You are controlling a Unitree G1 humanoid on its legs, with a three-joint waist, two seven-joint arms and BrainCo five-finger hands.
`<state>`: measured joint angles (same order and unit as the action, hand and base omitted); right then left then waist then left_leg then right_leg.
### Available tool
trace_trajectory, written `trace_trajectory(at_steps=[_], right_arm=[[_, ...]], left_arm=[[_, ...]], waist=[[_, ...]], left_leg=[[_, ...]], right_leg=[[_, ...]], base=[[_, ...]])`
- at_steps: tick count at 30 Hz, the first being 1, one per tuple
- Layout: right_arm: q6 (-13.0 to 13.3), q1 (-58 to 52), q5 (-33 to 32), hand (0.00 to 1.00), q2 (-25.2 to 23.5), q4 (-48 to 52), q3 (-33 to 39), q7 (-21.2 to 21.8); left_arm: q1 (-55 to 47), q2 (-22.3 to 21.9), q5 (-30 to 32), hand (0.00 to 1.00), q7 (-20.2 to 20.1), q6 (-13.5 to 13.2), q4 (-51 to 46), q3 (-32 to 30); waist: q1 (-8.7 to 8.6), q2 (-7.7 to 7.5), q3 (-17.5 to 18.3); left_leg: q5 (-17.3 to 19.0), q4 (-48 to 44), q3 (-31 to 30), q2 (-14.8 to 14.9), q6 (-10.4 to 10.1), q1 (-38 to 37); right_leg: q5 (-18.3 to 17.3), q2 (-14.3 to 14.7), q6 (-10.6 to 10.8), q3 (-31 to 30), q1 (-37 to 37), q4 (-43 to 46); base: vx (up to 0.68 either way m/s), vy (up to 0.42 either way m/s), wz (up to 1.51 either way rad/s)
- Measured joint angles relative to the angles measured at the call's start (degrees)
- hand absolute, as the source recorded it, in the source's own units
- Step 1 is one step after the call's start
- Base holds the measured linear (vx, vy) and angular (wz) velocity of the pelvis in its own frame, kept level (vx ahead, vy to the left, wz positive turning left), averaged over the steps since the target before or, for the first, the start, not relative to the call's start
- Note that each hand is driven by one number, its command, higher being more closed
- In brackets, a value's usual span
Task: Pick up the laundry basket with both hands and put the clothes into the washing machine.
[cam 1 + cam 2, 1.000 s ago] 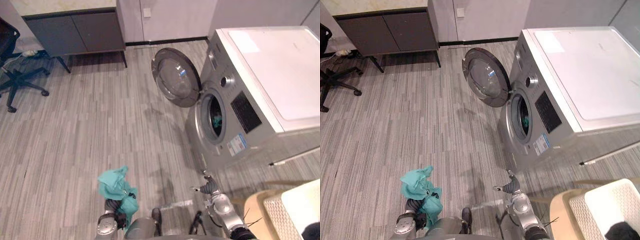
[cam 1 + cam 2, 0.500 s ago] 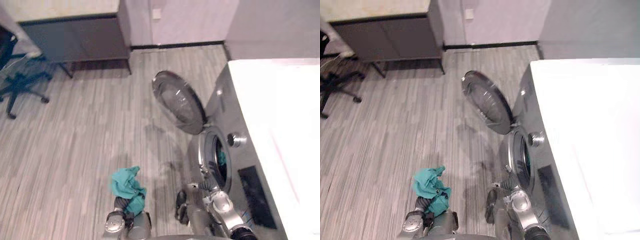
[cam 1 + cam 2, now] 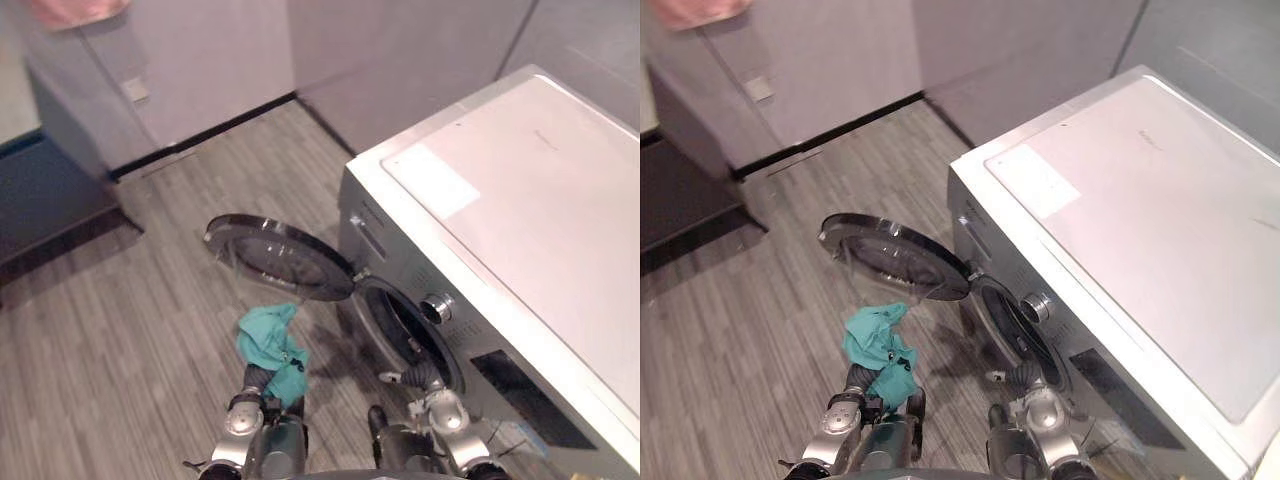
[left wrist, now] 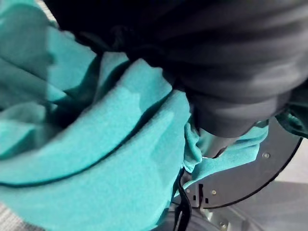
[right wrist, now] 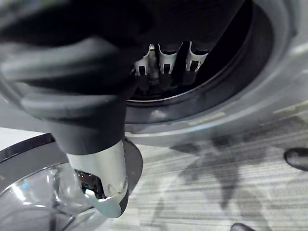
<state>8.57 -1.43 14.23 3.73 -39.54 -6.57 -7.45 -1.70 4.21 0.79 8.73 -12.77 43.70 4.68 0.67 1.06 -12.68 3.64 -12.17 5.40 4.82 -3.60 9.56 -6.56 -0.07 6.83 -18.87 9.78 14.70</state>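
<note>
L hand [image 3: 257,381]: clamped on teal cloth [image 3: 268,340], by open door [image 3: 285,262].
R hand [image 3: 418,376]: fingers straight, apart, at washer [image 3: 520,200] drum mouth.

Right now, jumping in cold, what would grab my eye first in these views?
The teal cloth stands out most, bunched in the left hand and held above the floor near the open round door. Next comes the washing machine on the right, with the right hand open at the mouth of its dark drum.
</note>
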Motion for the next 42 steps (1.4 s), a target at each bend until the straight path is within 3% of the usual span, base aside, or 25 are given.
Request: trace_trajectory(at_steps=[1, 2, 3, 4, 5, 6, 8, 9, 11, 13, 14, 17, 20, 24, 28, 30, 33, 38, 42], right_arm=[[-0.02, 0.75, 0.1, 0.0, 0.0, -0.82, -0.66, 0.0], [-0.1, 1.54, 0.48, 0.0, -0.08, -2.5, -0.75, -0.02], [-0.14, 1.7, 0.53, 0.0, -0.06, -2.94, -0.87, -0.02], [-0.15, 2.07, 0.6, 0.0, 0.02, -4.19, -1.08, -0.01], [-0.17, 2.18, 0.66, 0.0, -0.01, -5.28, -1.12, 0.01], [-0.17, 2.17, 0.66, 0.0, 0.14, -5.5, -1.18, 0.0], [-0.23, 1.75, 0.96, 0.0, 0.32, -5.87, -1.12, -0.03], [-0.26, 0.66, 1.04, 0.0, 0.95, -5.91, -1.07, -0.05], [-0.25, 0.03, 0.9, 0.0, 1.83, -6.02, -1.1, -0.14], [-0.29, 0.54, 0.41, 0.0, 2.26, -6.81, -0.69, -0.39], [-0.46, 0.55, 0.28, 0.0, 2.82, -7.42, 0.03, -0.51], [-1.23, 0.37, -0.1, 0.0, 3.51, -7.61, 1.74, -1.42], [-1.25, -0.67, -0.09, 0.0, 3.56, -8.31, 2.9, -1.39], [-1.22, -0.82, -0.23, 0.0, 3.35, -8.66, 3.65, -1.34], [-1.11, 2.85, -2.36, 0.0, 3.51, -7.83, 3.99, -2.18], [-1.18, 4.56, -3.66, 0.0, 3.33, -4.78, 4.78, -2.91], [-1.31, 6.69, -5.22, 0.0, 3.09, 0.78, 4.76, -4.44], [-0.83, 10.28, -8.0, 0.0, 2.13, 7.55, 6.08, -6.48], [0.0, 14.53, -10.71, 0.0, 1.97, 11.57, 9.02, -8.16]], left_arm=[[-0.13, 0.62, 0.01, 1.0, 0.0, 0.05, 0.0, -0.03], [-0.04, 1.01, 0.02, 1.0, 0.02, 0.1, -0.2, -0.04], [0.0, 1.11, 0.02, 1.0, 0.02, 0.15, -0.43, -0.05], [-0.06, 1.18, 0.04, 1.0, 0.02, 0.37, -0.82, -0.04], [-0.28, 1.21, 0.16, 1.0, -0.01, 0.6, -1.28, -0.28], [-0.73, 1.18, 0.17, 1.0, 0.02, 0.62, -1.38, -0.38], [-0.65, 1.16, 0.4, 1.0, -0.26, 0.98, -1.51, -0.35], [-0.79, 0.49, 1.26, 1.0, -1.16, 0.96, -1.66, -0.4], [-0.54, 0.19, 1.54, 1.0, -1.23, 1.05, -1.68, -0.43], [-1.06, -0.62, 1.39, 1.0, -1.15, 1.29, -1.65, -0.43], [-1.47, -1.42, 1.32, 1.0, -1.07, 1.29, -1.65, -0.42], [-2.05, -2.43, 0.99, 1.0, -0.98, 1.27, -1.65, -0.29], [-0.34, -2.03, 0.93, 1.0, -0.87, 1.19, -1.68, 0.26], [1.76, -0.95, 0.91, 1.0, -0.85, 1.23, -2.94, 2.39], [3.83, 0.38, -0.19, 1.0, 0.7, 1.26, -7.75, 2.64], [7.52, 1.27, -0.87, 1.0, 2.39, 1.23, -12.09, 3.92], [13.03, 1.19, -1.24, 1.0, 4.24, 1.2, -16.07, 4.83], [19.4, -1.89, -1.15, 1.0, 6.76, 1.08, -24.39, 5.15], [26.82, -3.37, -1.15, 1.0, 8.59, 1.11, -29.4, 6.37]], waist=[[-0.25, 0.01, 0.0], [-0.43, 0.07, -0.02], [-0.37, -0.02, -0.05], [-0.12, -0.05, -0.09], [0.31, -0.12, -0.06], [0.17, 0.09, -0.19], [-1.17, 0.65, -0.12], [-1.39, 1.33, 0.22], [-1.27, 1.01, 0.11], [0.09, 0.81, -0.1], [0.25, 0.95, -0.26], [0.0, 1.16, -0.28], [-0.28, 1.77, -0.14], [-0.41, 0.89, -0.8], [-1.19, 0.02, -6.44], [-1.3, -0.9, -9.28], [-1.22, -1.95, -13.29], [-0.88, -2.17, -13.97], [-0.61, -2.49, -14.15]], left_leg=[[0.37, -0.08, 3.63, 0.56, 0.96, -0.07], [0.67, -0.16, 7.08, 1.21, 1.98, 0.08], [0.86, -0.21, 8.52, 1.47, 2.27, -0.1], [1.19, -0.4, 11.23, 2.15, 2.67, -0.83], [1.47, -0.73, 14.42, 2.87, 2.3, -2.25], [1.75, -0.95, 14.81, 3.17, 1.94, -2.61], [2.54, -0.79, 15.31, 4.21, 1.18, -4.1], [3.72, -2.51, 15.44, 6.92, -0.67, -4.69], [4.51, -8.91, 15.33, 9.9, -2.29, -3.14], [4.42, -17.09, 13.13, 11.96, -2.24, -0.54], [4.44, -19.55, 10.63, 11.57, -2.0, 0.02], [6.6, -12.77, 2.57, 6.63, -2.02, -3.21], [6.95, -5.49, 2.48, 5.03, -2.35, -6.97], [8.51, -8.81, 2.42, 2.33, -1.23, -4.14], [15.05, -26.12, 1.66, 2.75, 0.05, 4.76], [20.11, -34.71, 1.79, 3.82, 1.16, 12.83], [23.7, -45.56, 1.9, 5.31, 2.04, 22.32], [26.84, -60.29, -0.28, 8.18, 2.77, 40.59], [28.17, -70.08, -2.79, 8.24, 2.57, 54.08]], right_leg=[[1.2, -1.49, -0.64, 3.37, 1.54, 0.01], [0.93, -4.79, -2.73, 16.2, 3.6, 2.69], [0.16, -6.38, -3.9, 21.83, 4.28, 4.84], [-2.33, -9.88, -6.1, 32.36, 4.49, 9.12], [-4.25, -12.21, -6.4, 41.41, 2.81, 9.79], [-4.15, -12.22, -6.14, 42.48, 2.51, 9.01], [-3.67, -9.85, -5.81, 41.27, 1.1, 6.92], [-3.85, -6.91, -6.12, 40.38, -0.27, 4.3], [-4.09, -4.47, -6.6, 38.18, -0.28, 3.46], [-3.13, -2.82, -7.77, 34.82, 0.16, 3.25], [-1.96, -2.39, -8.11, 32.49, 0.06, 3.25], [-0.87, -2.48, -7.94, 27.13, 0.26, 3.63], [-0.94, -2.52, -6.44, 26.12, 0.77, 5.05], [-2.41, -6.28, -4.19, 26.57, 4.46, 11.17], [-6.19, -8.29, -3.94, 26.44, 10.99, 23.42], [-9.32, -9.11, -3.65, 26.08, 18.8, 30.88], [-11.5, -10.08, -3.87, 25.18, 28.16, 39.89], [-12.43, -10.14, -5.06, 25.17, 45.2, 51.55], [-14.06, -11.26, -6.18, 24.99, 58.04, 61.33]], base=[[-0.15, 0.151, -1.35], [-0.13, 0.103, -1.28], [-0.12, 0.033, -1.22], [-0.04, -0.045, -1.29], [-0.04, -0.045, -1.3], [-0.03, -0.077, -1.1], [-0.03, -0.092, -0.57], [0.01, -0.144, -0.43], [0.02, -0.218, -0.86], [0.04, -0.152, -1.15], [0.12, -0.003, -1.1], [0.11, 0.057, -0.93], [0.08, 0.143, -0.41], [-0.03, 0.143, 0.19], [-0.16, 0.077, 0.04], [-0.33, 0.068, -0.01], [-0.32, 0.045, -0.12], [-0.22, 0.023, -0.13], [-0.12, -0.044, 0.1]])
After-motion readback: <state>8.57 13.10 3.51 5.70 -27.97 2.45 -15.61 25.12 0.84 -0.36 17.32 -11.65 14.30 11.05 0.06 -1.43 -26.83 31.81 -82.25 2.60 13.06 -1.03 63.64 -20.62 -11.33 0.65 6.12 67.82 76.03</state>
